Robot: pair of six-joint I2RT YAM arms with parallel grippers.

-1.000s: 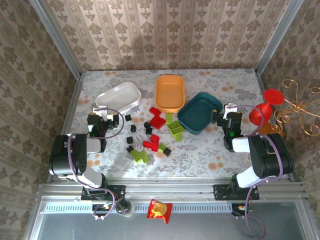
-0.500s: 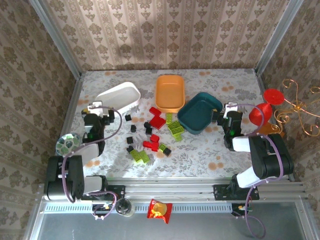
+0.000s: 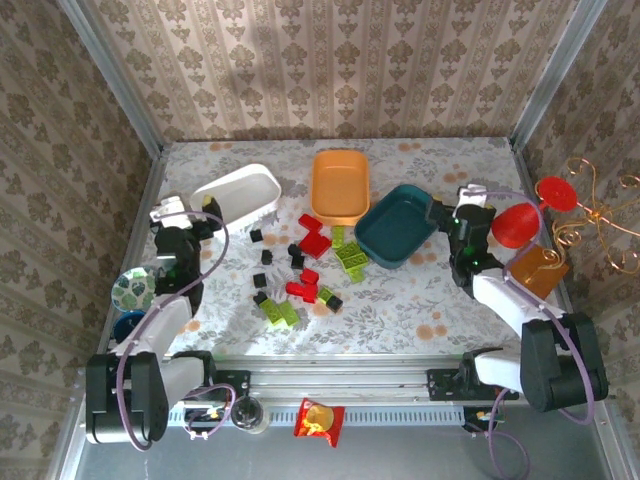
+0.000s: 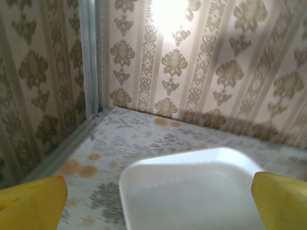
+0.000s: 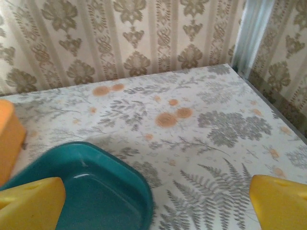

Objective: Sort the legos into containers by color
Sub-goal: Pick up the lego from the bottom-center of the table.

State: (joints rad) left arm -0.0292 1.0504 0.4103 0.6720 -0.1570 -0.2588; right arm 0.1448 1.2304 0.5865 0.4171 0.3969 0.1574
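Toward the table's near edge, the legos [image 3: 300, 290] lie scattered mid-width in red, lime and black, several touching; I see none in any tub. Beyond them, my left gripper [image 3: 190, 215] hangs beside the white tub [image 4: 192, 187], fingers [image 4: 29, 203] spread and empty. My right gripper [image 3: 460, 212] hangs by the teal tub [image 5: 96, 191], likewise spread. The orange tub [image 3: 340, 185] stands between, farther back. My worry is that a claw nudges its tub while descending, or that a pinch drags neighbouring bricks.
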